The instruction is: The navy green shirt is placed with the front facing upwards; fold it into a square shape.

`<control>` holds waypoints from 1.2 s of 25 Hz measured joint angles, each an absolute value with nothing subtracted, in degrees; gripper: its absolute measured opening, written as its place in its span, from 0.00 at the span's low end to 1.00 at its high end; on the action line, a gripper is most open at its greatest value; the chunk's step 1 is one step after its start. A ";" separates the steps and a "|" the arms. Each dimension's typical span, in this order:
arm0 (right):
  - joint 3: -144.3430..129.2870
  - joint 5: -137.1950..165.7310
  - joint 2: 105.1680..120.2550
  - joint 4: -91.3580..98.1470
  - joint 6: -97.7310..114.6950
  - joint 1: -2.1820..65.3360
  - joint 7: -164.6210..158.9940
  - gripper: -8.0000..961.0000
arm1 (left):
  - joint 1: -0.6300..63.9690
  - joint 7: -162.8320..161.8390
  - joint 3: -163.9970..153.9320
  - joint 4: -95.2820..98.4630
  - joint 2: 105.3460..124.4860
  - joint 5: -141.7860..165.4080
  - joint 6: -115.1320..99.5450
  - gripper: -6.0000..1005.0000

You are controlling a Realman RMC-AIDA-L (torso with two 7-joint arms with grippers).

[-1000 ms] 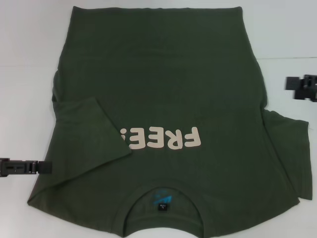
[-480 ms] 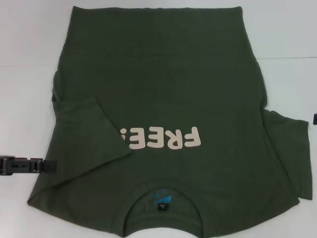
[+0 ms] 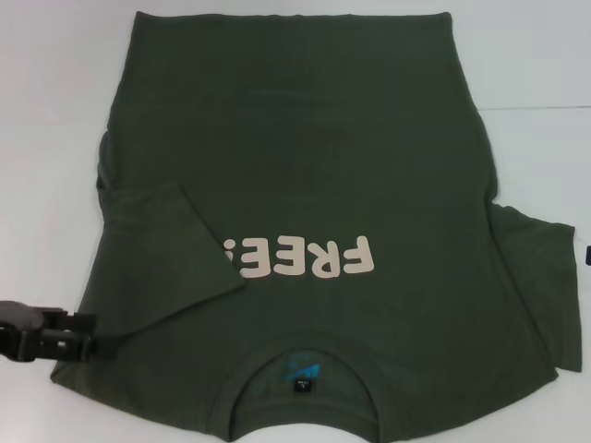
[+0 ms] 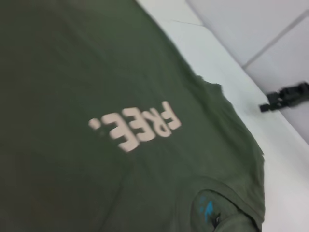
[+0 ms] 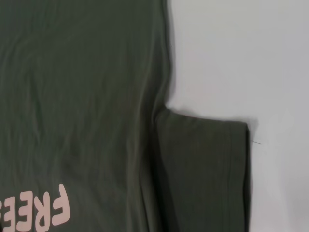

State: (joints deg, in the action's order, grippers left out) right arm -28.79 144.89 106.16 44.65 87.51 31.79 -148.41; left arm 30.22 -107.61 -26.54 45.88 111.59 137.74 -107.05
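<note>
Shirt [image 3: 305, 185] spread print-up across the white counter [image 3: 55, 101], collar at the near edge, left sleeve folded inward, left gripper [image 3: 88, 343] at the near-left shoulder, jaws' state unclear, right gripper [image 4: 285, 95] beyond the right edge, unclear too.

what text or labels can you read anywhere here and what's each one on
"FREE!" in cream letters on the chest of the navy green shirt; from the head view it reads upside down and the folded-in sleeve hides part of the exclamation mark.
Blue-and-black label inside the collar: printing too small to read.
No other text shows on the white table, the left gripper or the right gripper.
</note>
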 joint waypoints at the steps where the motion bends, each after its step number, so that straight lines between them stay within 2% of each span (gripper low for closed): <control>1: -28.83 144.89 106.13 44.60 87.50 31.95 -148.25 0.96 | 30.22 -105.08 -26.53 45.97 111.92 137.61 -107.08 0.85; 4: -29.31 145.02 106.23 44.51 87.47 32.36 -147.88 0.96 | 29.96 -93.00 -26.27 46.94 114.13 136.22 -106.15 0.85; 12: -29.69 145.12 106.27 43.10 88.15 33.15 -148.83 0.96 | 29.36 -81.88 -26.07 49.94 116.88 135.97 -103.66 0.85; 21: -30.60 146.14 105.70 40.12 87.19 33.87 -150.86 0.96 | 28.55 -77.10 -26.22 50.11 117.92 135.97 -101.95 0.84; 30: -33.00 148.28 106.08 39.47 85.01 35.37 -152.34 0.96 | 27.89 -75.84 -26.29 50.11 118.49 135.97 -100.88 0.84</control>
